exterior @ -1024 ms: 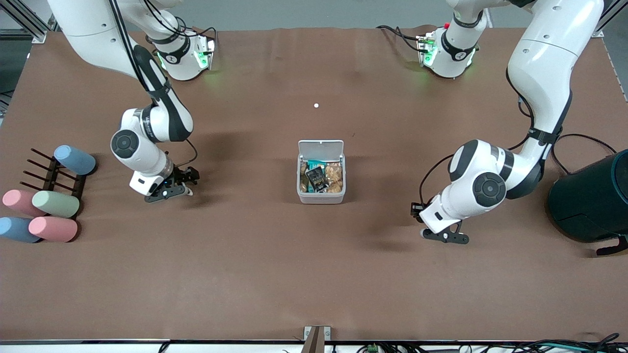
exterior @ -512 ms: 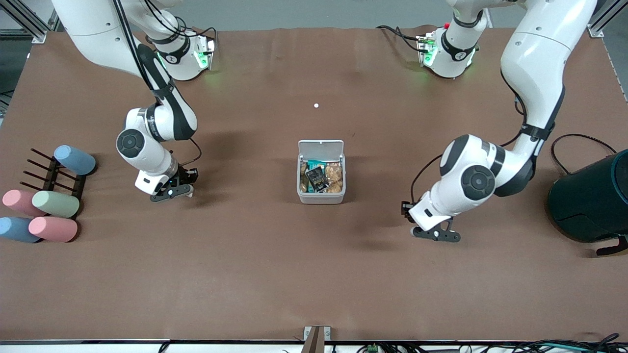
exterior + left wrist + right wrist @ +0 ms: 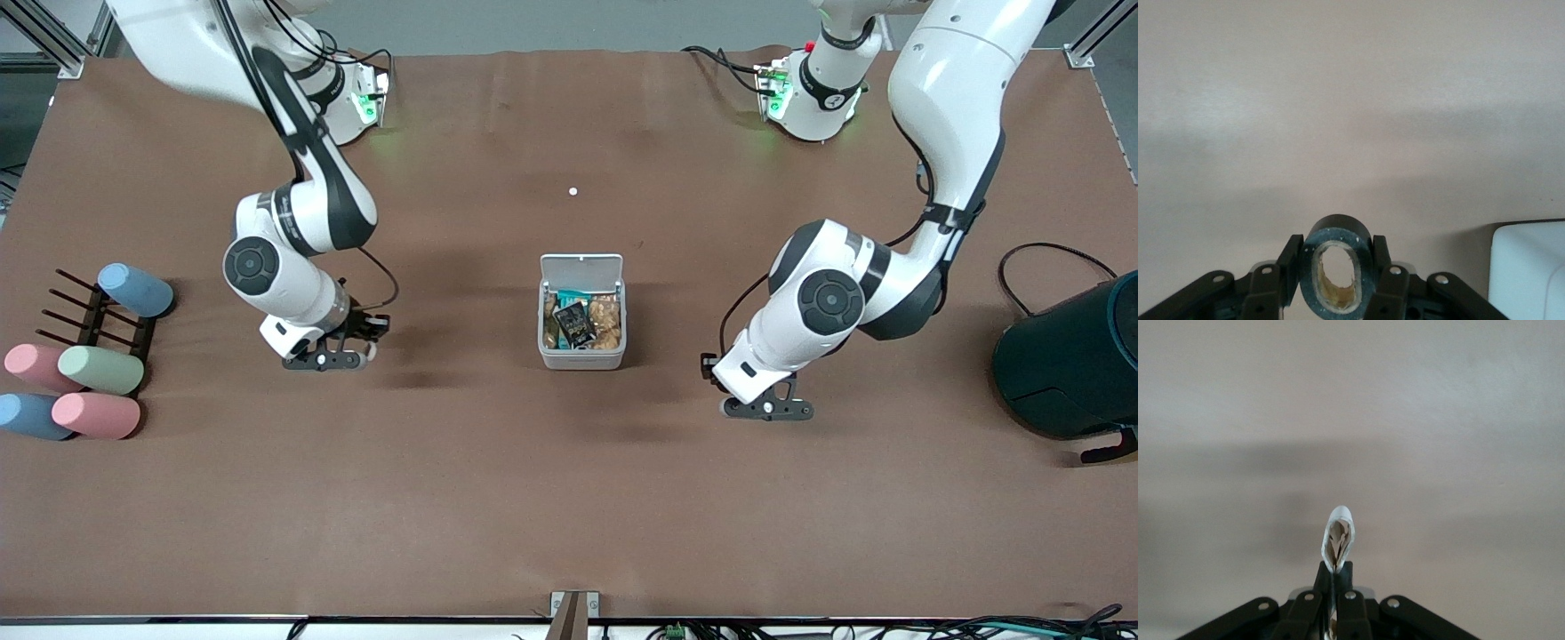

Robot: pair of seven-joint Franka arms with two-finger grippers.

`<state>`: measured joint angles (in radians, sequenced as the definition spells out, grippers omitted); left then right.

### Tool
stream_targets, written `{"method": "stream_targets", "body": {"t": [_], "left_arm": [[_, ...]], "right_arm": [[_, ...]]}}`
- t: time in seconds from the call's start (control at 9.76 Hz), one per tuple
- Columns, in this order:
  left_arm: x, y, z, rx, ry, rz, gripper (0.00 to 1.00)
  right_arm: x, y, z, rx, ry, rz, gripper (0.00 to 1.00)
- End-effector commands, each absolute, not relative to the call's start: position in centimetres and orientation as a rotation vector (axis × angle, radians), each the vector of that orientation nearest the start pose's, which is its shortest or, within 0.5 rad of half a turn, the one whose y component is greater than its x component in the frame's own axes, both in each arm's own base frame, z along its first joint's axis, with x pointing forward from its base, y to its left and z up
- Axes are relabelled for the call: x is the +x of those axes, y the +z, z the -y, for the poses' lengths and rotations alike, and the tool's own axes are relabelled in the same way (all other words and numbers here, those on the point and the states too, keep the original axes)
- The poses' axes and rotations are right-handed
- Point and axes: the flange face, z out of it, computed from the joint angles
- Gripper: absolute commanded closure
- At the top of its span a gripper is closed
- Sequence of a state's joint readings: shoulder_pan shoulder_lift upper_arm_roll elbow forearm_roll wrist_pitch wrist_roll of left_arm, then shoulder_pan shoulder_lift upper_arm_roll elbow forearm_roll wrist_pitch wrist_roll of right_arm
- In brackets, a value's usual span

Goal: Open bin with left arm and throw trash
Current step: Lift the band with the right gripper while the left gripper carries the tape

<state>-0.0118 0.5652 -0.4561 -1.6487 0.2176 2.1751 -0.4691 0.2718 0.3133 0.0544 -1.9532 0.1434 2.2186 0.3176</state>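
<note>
- Bin (image 3: 581, 313) sits mid-table, lid (image 3: 581, 268) swung up and standing at the edge nearest the arm bases.
- Inside the bin: a black packet (image 3: 575, 324) on top of brownish and teal scraps; what the scraps are cannot be made out.
- Left gripper (image 3: 766, 410) hangs low over bare table, toward the left arm's end, well apart from the bin.
- Left wrist view: fingers (image 3: 1290, 261) clamp a dark tape ring (image 3: 1336, 275) from both sides, the ring on edge with its hole facing the camera. A white corner of the bin (image 3: 1531, 267) shows at the frame edge.
- Right gripper (image 3: 324, 359) hangs low over the table toward the right arm's end, also well apart from the bin.
- Right wrist view: its fingers (image 3: 1327, 577) pinch a pale band (image 3: 1338, 545) squeezed flat; probably the beige loop, though only its end shows.
- Pastel cylinders (image 3: 98, 369) and a dark rack (image 3: 93, 316) lie at the right arm's end.
- A dark teal cylinder (image 3: 1071, 360) stands at the left arm's end.
- A small white dot (image 3: 573, 191) lies on the table between the bin and the arm bases.
</note>
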Motion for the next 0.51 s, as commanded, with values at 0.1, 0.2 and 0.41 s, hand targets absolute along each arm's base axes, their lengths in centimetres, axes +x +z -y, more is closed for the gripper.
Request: {"method": "stream_targets", "body": {"t": [0.1, 0.2, 0.41], "left_arm": [[62.0, 32.4, 25.3, -3.148, 0.069, -0.082, 1.0], [62.1, 32.1, 24.5, -3.146, 0.08, -0.069, 1.0], [61.9, 31.6, 24.3, -3.141, 0.096, -0.07, 1.0]], "right_arm": [[57.4, 39.9, -30.1, -2.899, 0.102, -0.397, 1.0], [56.3, 42.5, -34.7, -2.861, 0.061, -0.449, 1.0], [55.8, 43.1, -40.7, -2.817, 0.054, -0.524, 1.0]]}}
